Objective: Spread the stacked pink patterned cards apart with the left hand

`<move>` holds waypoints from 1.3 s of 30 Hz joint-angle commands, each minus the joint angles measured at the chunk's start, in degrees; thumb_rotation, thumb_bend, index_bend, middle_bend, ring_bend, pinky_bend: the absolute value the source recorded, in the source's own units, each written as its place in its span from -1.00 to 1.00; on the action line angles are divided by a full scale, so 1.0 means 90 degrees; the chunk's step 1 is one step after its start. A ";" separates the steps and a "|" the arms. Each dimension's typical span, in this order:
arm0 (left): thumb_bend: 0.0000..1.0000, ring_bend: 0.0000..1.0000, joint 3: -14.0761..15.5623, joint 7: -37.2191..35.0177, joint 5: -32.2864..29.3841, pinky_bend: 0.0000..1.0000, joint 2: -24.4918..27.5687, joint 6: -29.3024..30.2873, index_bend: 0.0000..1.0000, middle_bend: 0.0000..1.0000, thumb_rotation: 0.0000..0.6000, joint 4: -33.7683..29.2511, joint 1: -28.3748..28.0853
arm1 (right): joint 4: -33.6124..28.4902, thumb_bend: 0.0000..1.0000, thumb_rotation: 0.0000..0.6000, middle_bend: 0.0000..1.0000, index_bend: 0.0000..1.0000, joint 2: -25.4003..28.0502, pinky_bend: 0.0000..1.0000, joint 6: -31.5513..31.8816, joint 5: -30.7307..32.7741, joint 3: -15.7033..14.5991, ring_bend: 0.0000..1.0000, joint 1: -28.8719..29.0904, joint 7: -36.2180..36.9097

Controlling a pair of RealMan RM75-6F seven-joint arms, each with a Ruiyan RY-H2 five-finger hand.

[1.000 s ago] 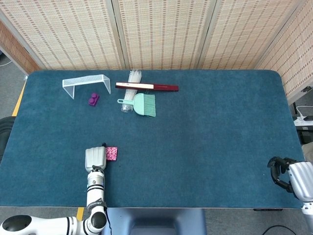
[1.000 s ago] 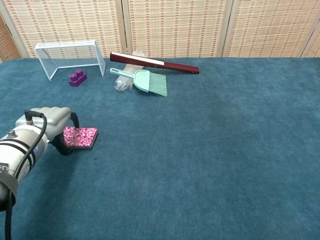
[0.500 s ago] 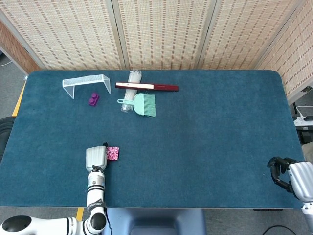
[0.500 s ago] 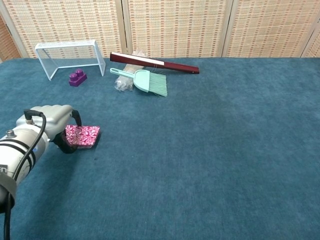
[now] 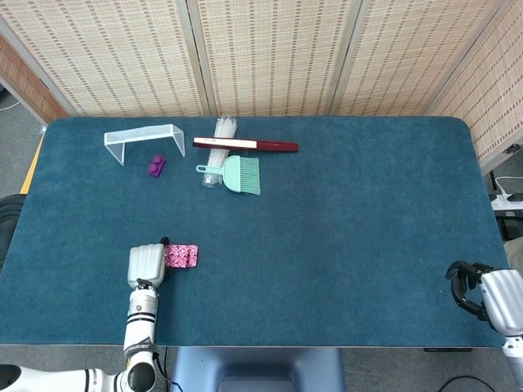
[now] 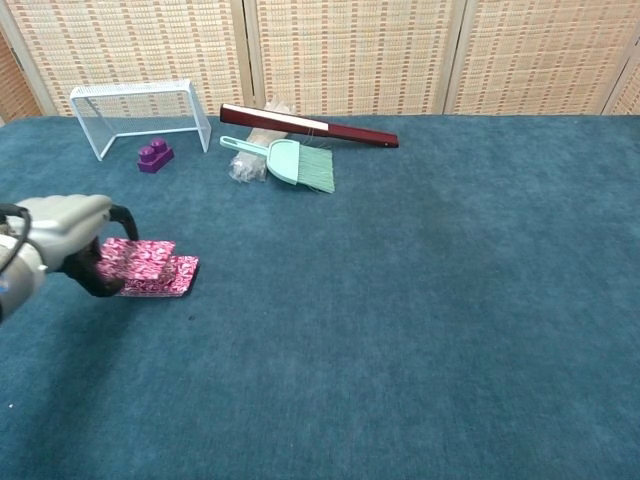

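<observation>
The pink patterned cards [image 5: 183, 256] [image 6: 152, 268] are on and just above the blue cloth near the front left, fanned into a short strip. In the chest view the upper cards sit shifted left of the lowest one. My left hand [image 5: 145, 265] [image 6: 62, 232] is at their left end, back upward, with its dark fingertips [image 6: 98, 278] bent down and closed on the upper cards. It grips these cards. My right hand [image 5: 484, 294] hangs off the table's front right corner with its fingers curled in and holding nothing; the chest view does not show it.
Along the back left stand a white wire rack [image 5: 144, 139] [image 6: 135, 112], a purple brick [image 5: 156, 166] [image 6: 153, 156], a mint hand brush [image 5: 235, 173] [image 6: 290, 163], a dark red bar [image 5: 245, 145] [image 6: 308, 127] and a bundle of white sticks [image 5: 221, 139].
My left hand has risen a little and moved left, lifting the upper cards with it. The compact stack has stretched into a longer, offset strip. The right hand has stayed still.
</observation>
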 commanded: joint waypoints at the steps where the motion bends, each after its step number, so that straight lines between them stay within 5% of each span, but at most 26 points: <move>1: -0.30 1.00 0.0174 -0.0171 0.0227 1.00 0.0433 -0.0069 0.11 1.00 1.00 -0.0111 0.0153 | -0.0015 0.10 1.00 0.47 0.58 -0.0002 0.86 -0.0023 0.0004 -0.0007 0.33 0.0004 -0.0027; 14: -0.29 1.00 0.0268 -0.1072 0.0415 1.00 0.0652 -0.1038 0.12 1.00 1.00 0.1588 0.0220 | -0.0054 0.10 1.00 0.47 0.58 -0.0011 0.86 -0.0092 0.0048 0.0000 0.33 0.0025 -0.0113; 30: -0.28 1.00 0.0334 -0.0878 0.0333 1.00 0.0291 -0.1186 -0.51 1.00 1.00 0.2262 0.0225 | -0.0027 0.10 1.00 0.47 0.58 0.0008 0.86 -0.0021 0.0012 -0.0004 0.33 0.0001 -0.0025; 36: -0.30 1.00 0.0330 -0.0593 0.0211 1.00 0.0289 -0.1124 -0.93 1.00 1.00 0.2205 0.0232 | -0.0025 0.10 1.00 0.47 0.58 0.0009 0.86 -0.0025 0.0008 -0.0006 0.33 0.0005 -0.0023; 39: -0.31 1.00 0.0309 -0.0491 0.0116 1.00 0.0343 -0.1119 -0.96 1.00 1.00 0.2031 0.0246 | -0.0021 0.10 1.00 0.47 0.58 0.0007 0.86 -0.0014 0.0005 -0.0006 0.33 -0.0001 -0.0021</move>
